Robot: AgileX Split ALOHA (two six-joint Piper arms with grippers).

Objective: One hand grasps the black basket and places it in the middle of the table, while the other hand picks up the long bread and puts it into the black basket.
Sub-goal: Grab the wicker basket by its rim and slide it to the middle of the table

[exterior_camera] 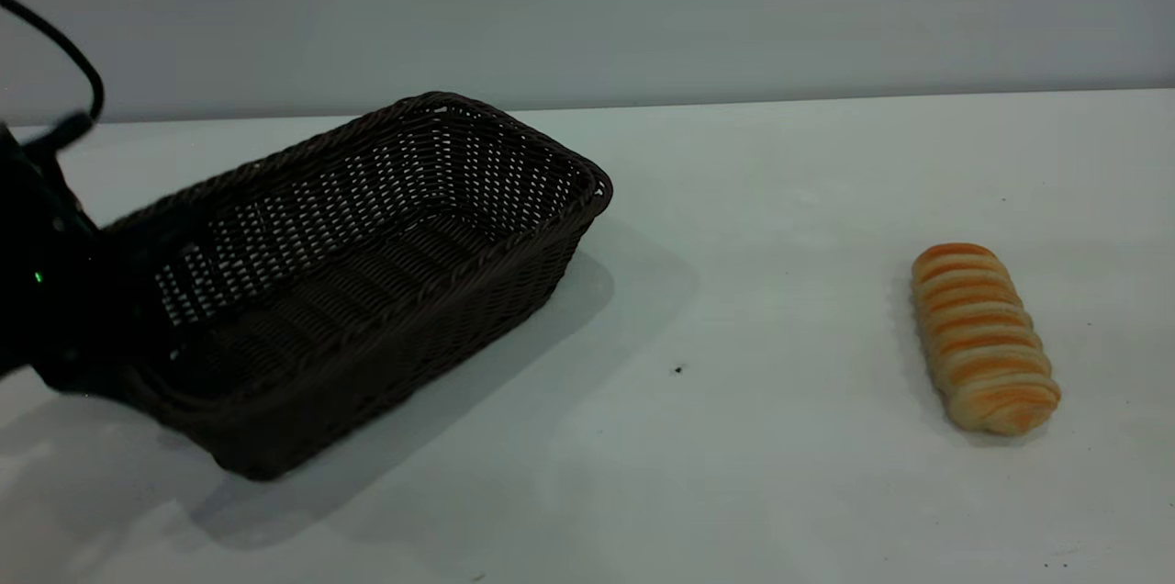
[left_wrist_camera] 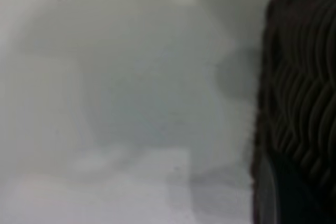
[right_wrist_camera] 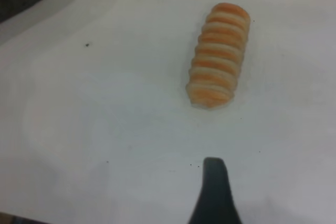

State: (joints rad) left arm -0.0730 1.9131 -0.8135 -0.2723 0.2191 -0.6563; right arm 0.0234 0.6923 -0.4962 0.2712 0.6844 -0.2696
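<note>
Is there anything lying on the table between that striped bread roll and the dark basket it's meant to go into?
Nothing visible blocks the way. Between the long bread and the black basket lies only bare table, with one tiny dark speck. The basket is empty, with the left gripper at its far-left end.

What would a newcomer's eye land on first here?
The big dark basket at the table's left, one end raised so a shadow shows beneath it, with the left gripper at its near-left end. Next, the striped orange bread lying alone on the right side, apart from the basket. In the right wrist view one dark fingertip of the right gripper shows short of the bread.
</note>
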